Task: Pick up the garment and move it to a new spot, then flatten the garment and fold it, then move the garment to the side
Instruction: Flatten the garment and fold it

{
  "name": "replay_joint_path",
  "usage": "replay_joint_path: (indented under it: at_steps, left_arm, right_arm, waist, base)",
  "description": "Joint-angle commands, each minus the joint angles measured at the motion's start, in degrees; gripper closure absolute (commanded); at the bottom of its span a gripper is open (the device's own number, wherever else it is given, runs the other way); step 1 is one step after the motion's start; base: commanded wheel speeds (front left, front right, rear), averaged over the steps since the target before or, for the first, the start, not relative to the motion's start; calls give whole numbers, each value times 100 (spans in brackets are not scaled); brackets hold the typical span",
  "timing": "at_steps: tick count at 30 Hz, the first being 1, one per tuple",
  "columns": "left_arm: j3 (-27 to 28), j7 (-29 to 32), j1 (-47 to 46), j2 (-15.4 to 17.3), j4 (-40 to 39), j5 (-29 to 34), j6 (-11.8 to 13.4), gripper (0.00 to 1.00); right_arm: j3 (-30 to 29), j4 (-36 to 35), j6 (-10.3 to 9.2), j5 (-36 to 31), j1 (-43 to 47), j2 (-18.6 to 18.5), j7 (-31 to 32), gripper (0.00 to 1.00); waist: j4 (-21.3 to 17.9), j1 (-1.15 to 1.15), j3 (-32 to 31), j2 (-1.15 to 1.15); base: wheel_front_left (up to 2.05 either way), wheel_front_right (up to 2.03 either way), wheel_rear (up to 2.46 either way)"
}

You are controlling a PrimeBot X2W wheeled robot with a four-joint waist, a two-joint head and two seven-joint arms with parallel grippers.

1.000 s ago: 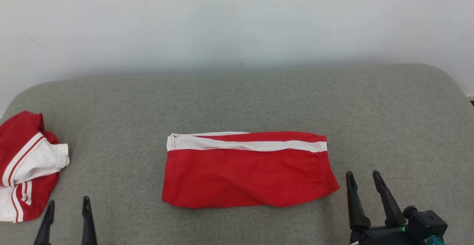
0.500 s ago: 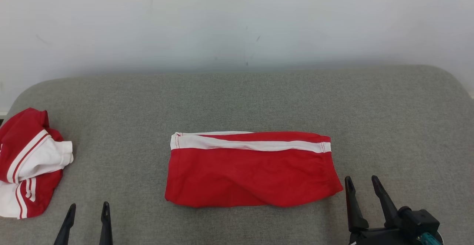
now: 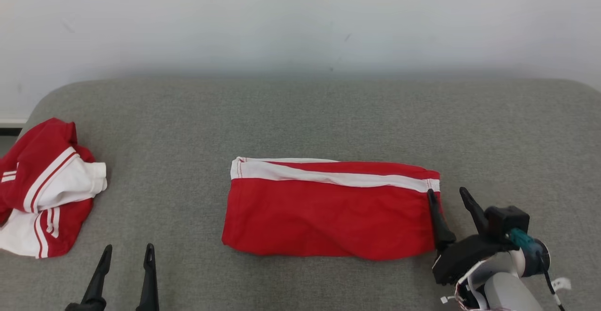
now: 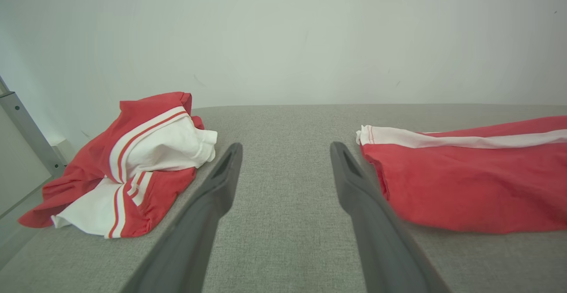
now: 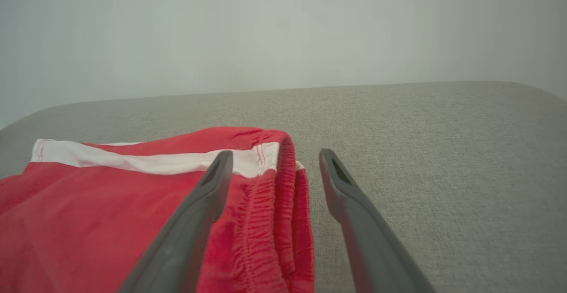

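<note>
One garment [image 3: 328, 217] edge w/in rt claw [image 3: 446, 191]

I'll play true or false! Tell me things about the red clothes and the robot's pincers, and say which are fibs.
1. The folded red shorts lie on the grey upholstered surface. True.
2. The right pincer is squeezing the shorts. False: it is open, one finger over the elastic end, one beside it.
3. The left pincer is open and empty. True.
4. The crumpled red-and-white garment lies on the robot's right. False: it lies on its left.
</note>
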Motion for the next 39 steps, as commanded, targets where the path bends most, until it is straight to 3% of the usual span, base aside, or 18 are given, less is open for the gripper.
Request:
replay_joint_path:
  at_steps: [1,8,18,19,20,21,27,39]
  left_arm:
    - [-12,-18,-74,-15,18,19,-15,0]
    - [-113,-18,-176,-58,94,-20,-17,0]
    - [-211,-18,-285,-19,197,-144,-20,0]
    - [-214,-18,-292,-18,202,-152,-19,0]
    - [-219,-18,-297,-14,209,-160,-20,0]
    - [-224,-18,-301,-9,214,-170,-19,0]
    - [-161,-18,-259,13,223,-161,-19,0]
    - [24,-18,-158,-30,192,-94,-20,0]
  right_arm:
    - [-11,168,-14,-7,-132,-24,5,0]
    - [-126,1665,-14,-15,-826,-186,69,0]
    - [119,2876,-14,286,-1347,-114,35,0]
    - [150,2986,-14,342,-1387,-89,56,42]
    - [181,3074,-14,401,-1417,-74,51,91]
    - [215,3137,-14,456,-1452,-68,26,100]
    - [460,3315,-15,716,-1646,-272,-157,100]
    - [699,3154,-15,1263,-1431,-1379,-337,100]
  waist:
    - [96,0,80,0]
    - [281,0,181,0]
    - [285,0,235,0]
    - [282,0,236,0]
    - [276,0,236,0]
    - [265,0,236,0]
    - [121,0,219,0]
    - [-188,0,121,0]
  base:
    - [0,0,0]
    - [0,0,0]
    - [0,0,0]
    - [0,0,0]
    - [0,0,0]
    - [0,0,0]
    - [0,0,0]
    - [0,0,0]
